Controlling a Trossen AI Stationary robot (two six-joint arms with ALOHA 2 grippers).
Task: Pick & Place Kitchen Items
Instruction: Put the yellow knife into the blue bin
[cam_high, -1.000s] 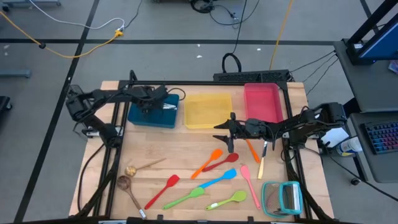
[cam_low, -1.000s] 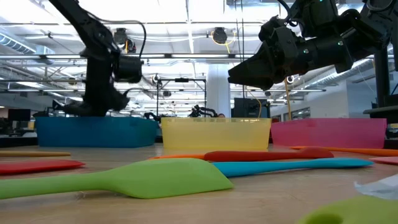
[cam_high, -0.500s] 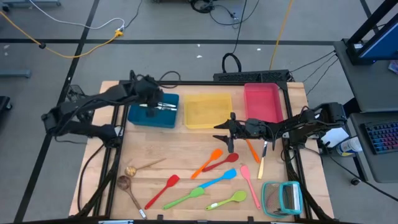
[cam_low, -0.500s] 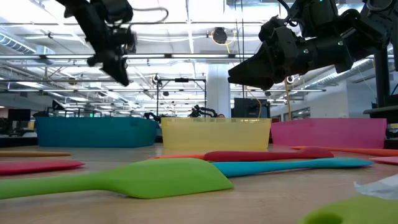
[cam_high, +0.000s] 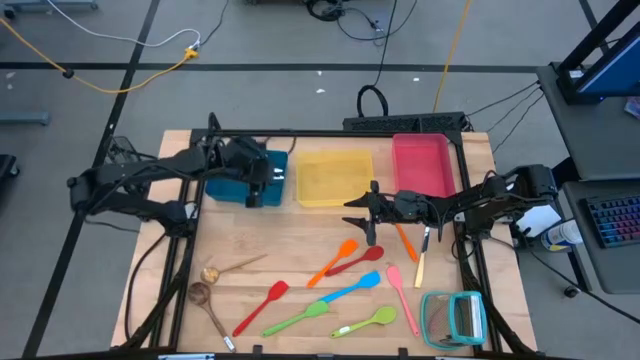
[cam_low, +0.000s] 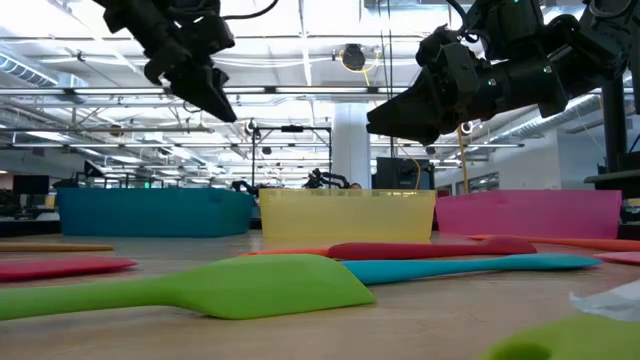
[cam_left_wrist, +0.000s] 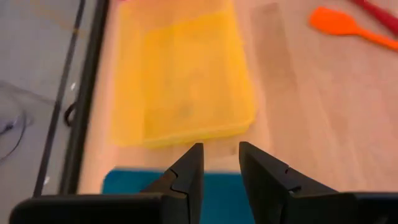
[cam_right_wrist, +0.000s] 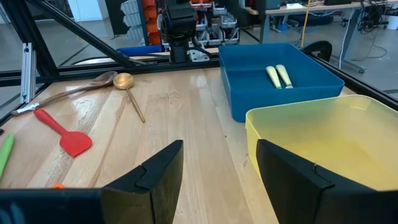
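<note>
From the high view, the left gripper (cam_high: 262, 176) hangs over the blue tray (cam_high: 228, 186) at about ten o'clock on the table, while the right gripper (cam_high: 366, 212) waits near the centre, just above the orange spatula (cam_high: 338, 256) and the red spoon (cam_high: 358, 261); the other utensils lie fanned out toward six o'clock, with the wooden spoons (cam_high: 208, 290) at seven. In the low view the left gripper (cam_low: 207, 92) is raised well clear of the trays, and a hasty swing toward the utensils could clip the yellow tray (cam_low: 347, 215). The left wrist view shows its fingers (cam_left_wrist: 189, 171) a narrow gap apart and holding nothing, so a descent without widening might push an item aside. The right wrist view shows its fingers (cam_right_wrist: 158, 171) spread wide and empty, with two pale-handled cutlery pieces (cam_right_wrist: 278, 76) lying in the blue tray; both arms reaching to the centre together risk colliding.
</note>
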